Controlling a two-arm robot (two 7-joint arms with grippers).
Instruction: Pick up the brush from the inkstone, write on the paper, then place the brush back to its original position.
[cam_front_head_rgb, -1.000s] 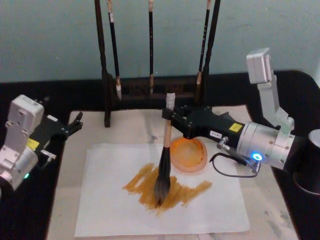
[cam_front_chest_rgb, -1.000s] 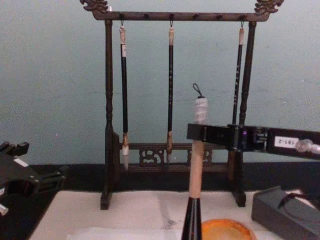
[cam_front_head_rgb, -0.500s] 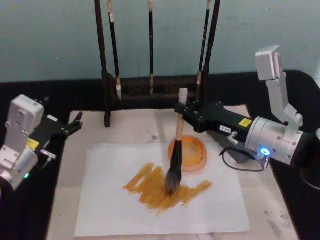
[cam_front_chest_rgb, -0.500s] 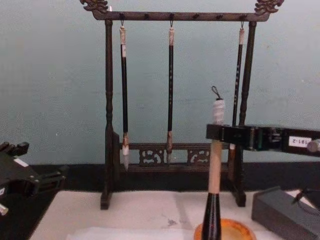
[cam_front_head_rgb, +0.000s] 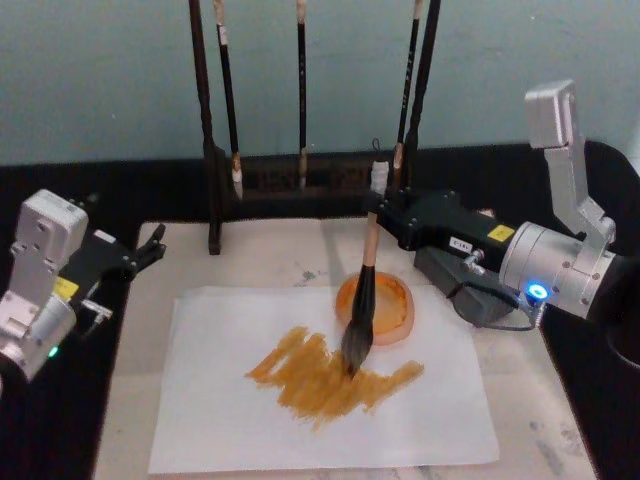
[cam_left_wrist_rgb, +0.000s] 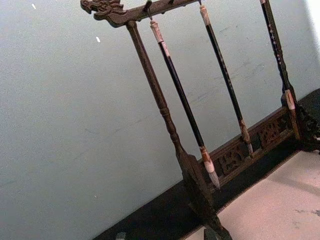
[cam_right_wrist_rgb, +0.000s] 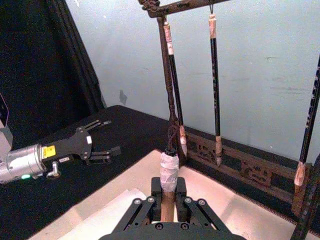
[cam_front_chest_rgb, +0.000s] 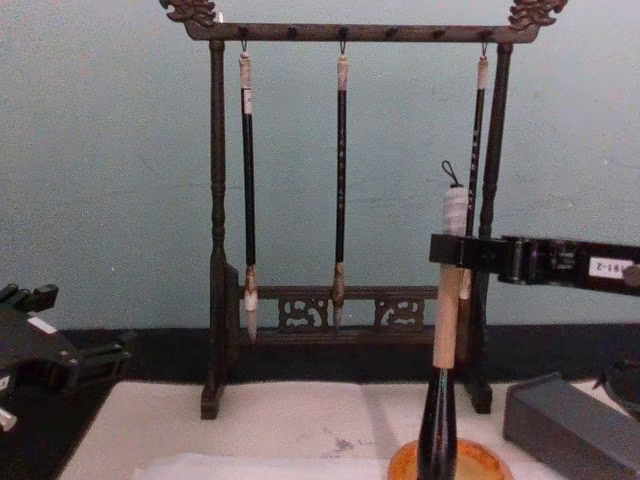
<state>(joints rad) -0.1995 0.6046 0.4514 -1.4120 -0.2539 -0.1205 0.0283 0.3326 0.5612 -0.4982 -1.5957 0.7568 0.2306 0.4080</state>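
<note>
The brush — bristles cut off at chest view's lower edge.

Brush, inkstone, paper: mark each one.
brush (cam_front_head_rgb: 363, 292), head view, on its black lower section.
inkstone (cam_front_head_rgb: 404, 316), head view, on its right rim.
paper (cam_front_head_rgb: 215, 420), head view, on the bare lower-left area.

Brush rack just behind inkstone

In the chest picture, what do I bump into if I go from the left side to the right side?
left pincer → first thin hanging brush → middle thin hanging brush → big brush, gripped by the right pincer → grey box
</note>
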